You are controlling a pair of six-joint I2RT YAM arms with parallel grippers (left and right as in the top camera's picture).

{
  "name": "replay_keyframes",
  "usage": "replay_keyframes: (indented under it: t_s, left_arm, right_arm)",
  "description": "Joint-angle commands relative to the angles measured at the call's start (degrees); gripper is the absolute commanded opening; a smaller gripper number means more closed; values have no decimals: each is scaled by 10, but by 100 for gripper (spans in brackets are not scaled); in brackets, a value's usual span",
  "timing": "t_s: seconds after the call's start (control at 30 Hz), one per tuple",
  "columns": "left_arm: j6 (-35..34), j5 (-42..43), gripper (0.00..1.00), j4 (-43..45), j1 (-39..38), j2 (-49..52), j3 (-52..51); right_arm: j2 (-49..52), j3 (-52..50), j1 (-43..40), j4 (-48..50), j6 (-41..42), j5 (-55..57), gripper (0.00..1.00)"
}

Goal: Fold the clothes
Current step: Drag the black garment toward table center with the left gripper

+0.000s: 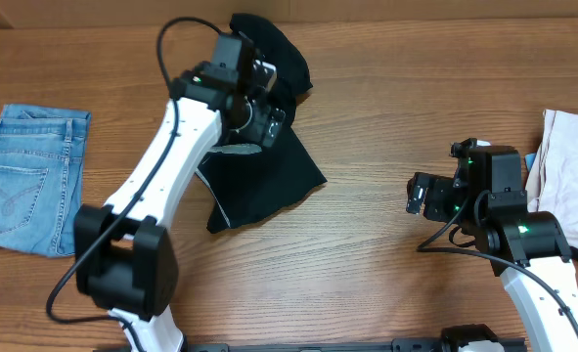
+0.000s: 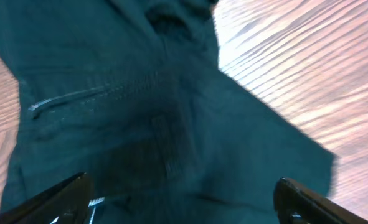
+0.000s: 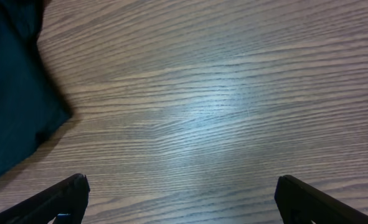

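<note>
Hovering above the black garment (image 1: 269,181) with left gripper (image 2: 184,185) spread open, likely lining up a grasp; parking right gripper (image 3: 182,185), likewise open, beside it.

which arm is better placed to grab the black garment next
Left. The left pincer hangs open over the black garment, fabric filling its wrist view. The right pincer is open over bare table, with the garment off to one side.

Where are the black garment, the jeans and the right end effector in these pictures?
black garment (image 1: 269,181), overhead view, on its lower spread part.
jeans (image 1: 29,181), overhead view, on the middle of the denim.
right end effector (image 1: 415,196), overhead view, between its two fingertips.
</note>
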Motion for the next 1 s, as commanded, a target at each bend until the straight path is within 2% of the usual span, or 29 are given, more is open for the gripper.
replay_keyframes:
  t_s: [0.0,0.13,0.17,0.23,0.27,0.3,0.33,0.37,0.47,0.5,0.63,0.7,0.77,0.83,0.93,0.97]
  left_arm:
    - [20,-47,89,37,-19,58,-27]
    - [20,-46,86,81,-26,104,-27]
    - [23,-48,82,83,-27,111,-27]
    - [26,-76,60,82,-28,125,-27]
    - [26,-87,55,79,-28,129,-27]
    - [26,-98,40,75,-28,132,-27]
    - [26,-114,14,71,-28,131,-26]
    - [23,-129,5,67,-28,129,-24]
    - [14,-162,4,24,-28,94,10]
    - [10,-162,4,-11,-28,55,52]
    - [24,-184,4,-38,-16,-83,154]
    - [24,-233,4,-37,2,-127,164]
    - [23,-267,4,-50,59,-153,163]
    - [7,-263,4,-68,101,-150,162]
    - [0,-197,4,-88,176,-130,146]
    - [-1,-179,4,-91,189,-123,146]
  right_arm:
    - [-3,14,-2,3,-4,3,100]
    - [-3,14,-2,3,-4,3,100]
    - [-3,14,-2,3,-4,3,100]
    - [-3,14,-2,3,-4,3,100]
    - [-3,14,-2,3,-4,3,100]
    - [-3,14,-2,3,-4,3,100]
    - [-3,14,-2,3,-4,3,100]
    - [-3,14,-2,3,-4,3,100]
    - [-3,14,-2,3,-4,3,100]
    - [-3,14,-2,4,-4,3,100]
    - [-3,14,-2,12,-11,-16,100]
    - [-3,14,-2,11,-10,-16,100]
    - [-3,14,-2,12,-10,-16,100]
    - [-3,14,-2,12,-11,-22,100]
    - [-3,14,-1,16,-50,-121,100]
    - [-3,14,0,16,-73,-188,100]
